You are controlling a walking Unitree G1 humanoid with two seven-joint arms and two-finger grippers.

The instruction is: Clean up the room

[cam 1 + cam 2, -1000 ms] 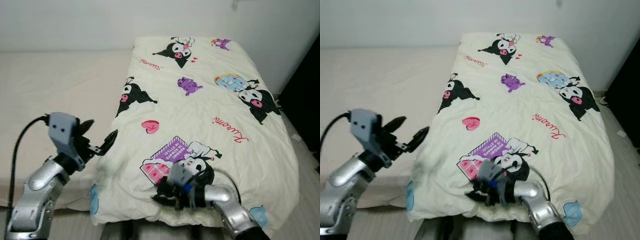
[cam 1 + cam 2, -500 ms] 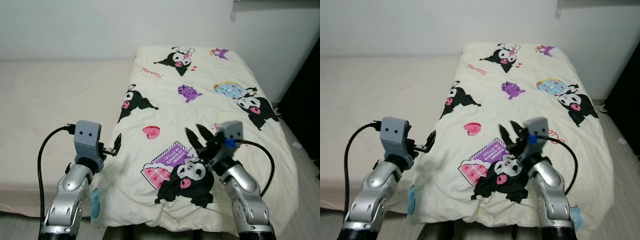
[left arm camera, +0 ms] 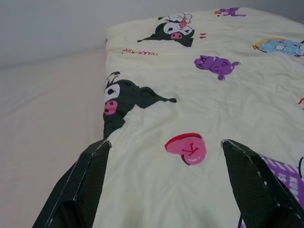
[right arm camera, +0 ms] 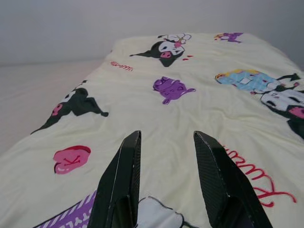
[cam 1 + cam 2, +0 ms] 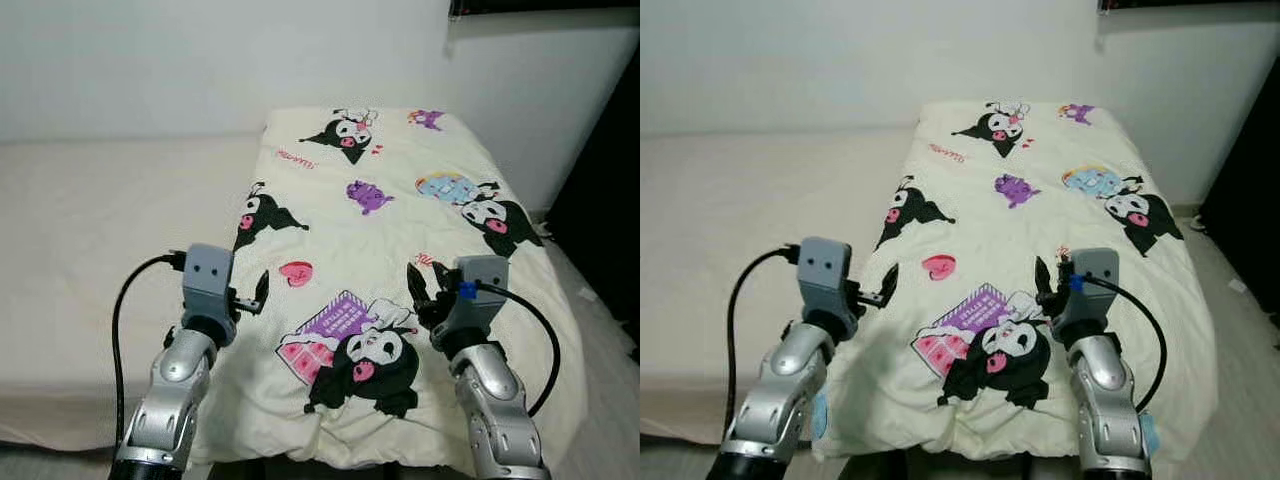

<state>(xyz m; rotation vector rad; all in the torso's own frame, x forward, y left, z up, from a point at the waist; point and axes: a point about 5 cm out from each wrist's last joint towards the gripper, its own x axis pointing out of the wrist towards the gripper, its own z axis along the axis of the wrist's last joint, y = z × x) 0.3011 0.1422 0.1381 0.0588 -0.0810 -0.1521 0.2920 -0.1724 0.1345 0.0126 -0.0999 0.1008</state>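
Grabbing too little cloth could let blanket (image 5: 400,230) slip out or bunch up crooked. Pulling one side harder could drag it off bed (image 5: 90,250). Blanket lies flat on bed's right half. Left gripper (image 5: 250,297) hangs over its left edge, fingers wide apart, empty. Right gripper (image 5: 424,288) hangs above blanket's near part, fingers apart, empty.

A: Where do the head views look from?
B: Above the foot of the blanket (image 5: 400,220), facing down its length toward the wall (image 5: 200,60).
A: The wrist views?
B: Low and close over that blanket, both sharing its pink heart (image 3: 186,148).
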